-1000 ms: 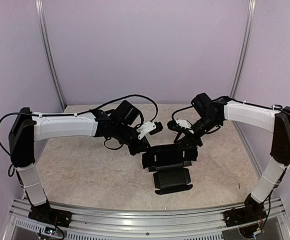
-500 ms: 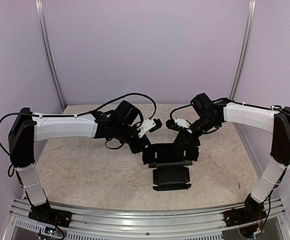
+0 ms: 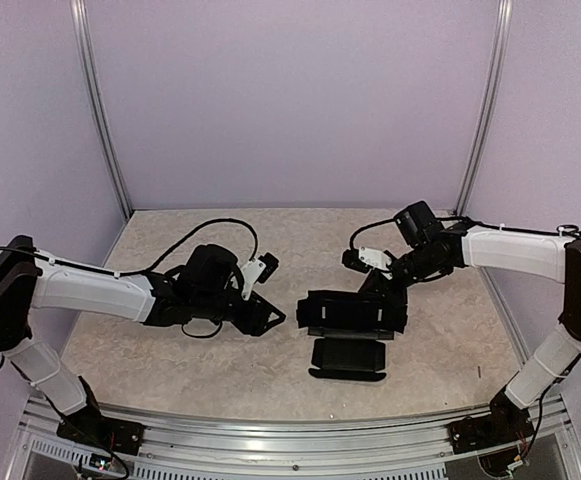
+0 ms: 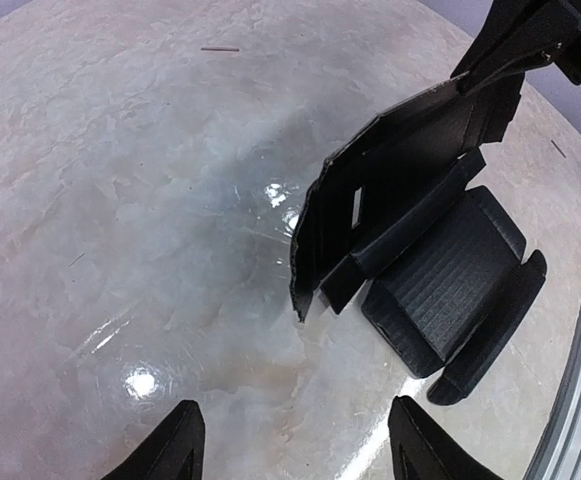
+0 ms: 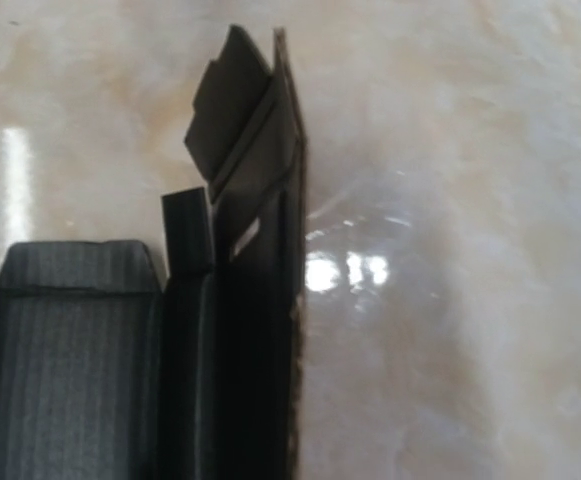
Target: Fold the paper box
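The left gripper (image 3: 273,320) has backed away from the paper box (image 3: 350,312), where half a second ago it was right against the box's left end. It now sits low over the counter (image 3: 170,240), well apart from the cardboard, with its jaws spread and nothing between them. That leaves the right gripper (image 3: 383,290) as the only hold. In the left wrist view it looks clamped on the top far corner of the raised panel, which stands tilted up below it. The ribbed flap lies flat on the counter on the near side of that gripper. I judge the upright fold is only half set and may sag without a second support.

From above, the pinch is black on black and hard to read. The right wrist view shows only the box edge-on, cut off at the bottom, and none of that gripper's fingers.
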